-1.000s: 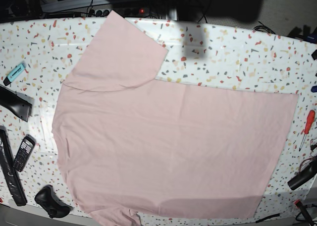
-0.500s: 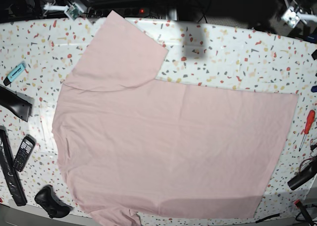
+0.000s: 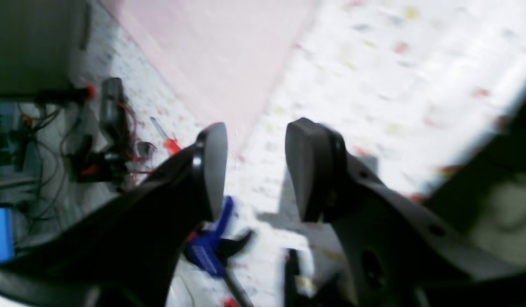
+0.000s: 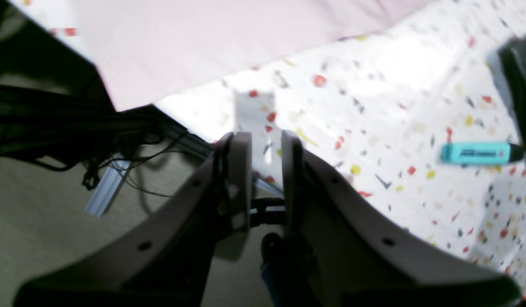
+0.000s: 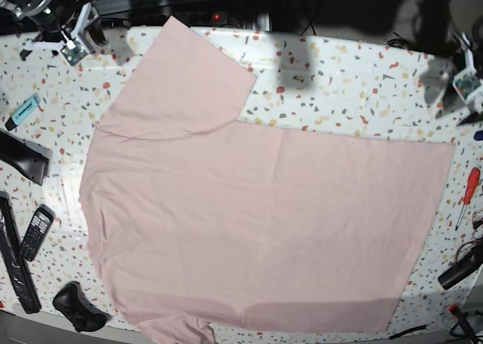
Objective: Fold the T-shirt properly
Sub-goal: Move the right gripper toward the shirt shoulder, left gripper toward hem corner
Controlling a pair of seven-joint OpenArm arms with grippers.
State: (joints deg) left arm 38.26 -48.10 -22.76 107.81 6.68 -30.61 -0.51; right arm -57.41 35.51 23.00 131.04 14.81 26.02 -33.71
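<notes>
The pale pink T-shirt (image 5: 256,208) lies flat on the speckled table (image 5: 362,80), plain side up, one sleeve pointing to the far edge, left of centre. It also shows in the left wrist view (image 3: 212,55) and the right wrist view (image 4: 212,47). My left gripper (image 3: 254,170) is open and empty, above the table beside the shirt's right edge; its arm (image 5: 464,76) is at the right edge. My right gripper (image 4: 265,179) is empty, its jaws a narrow gap apart, over the table's far left edge; its arm (image 5: 53,16) is at the top left.
A cyan highlighter (image 5: 23,110) (image 4: 476,153), a black stand (image 5: 23,159), a phone (image 5: 35,233), a remote (image 5: 15,261) and a black device (image 5: 75,306) lie left of the shirt. A red screwdriver (image 5: 469,193) (image 3: 169,140), a blue clamp (image 3: 212,247) and cables lie on the right.
Both arms have come further into the base view, from the top corners down towards the table. The T-shirt has not moved.
</notes>
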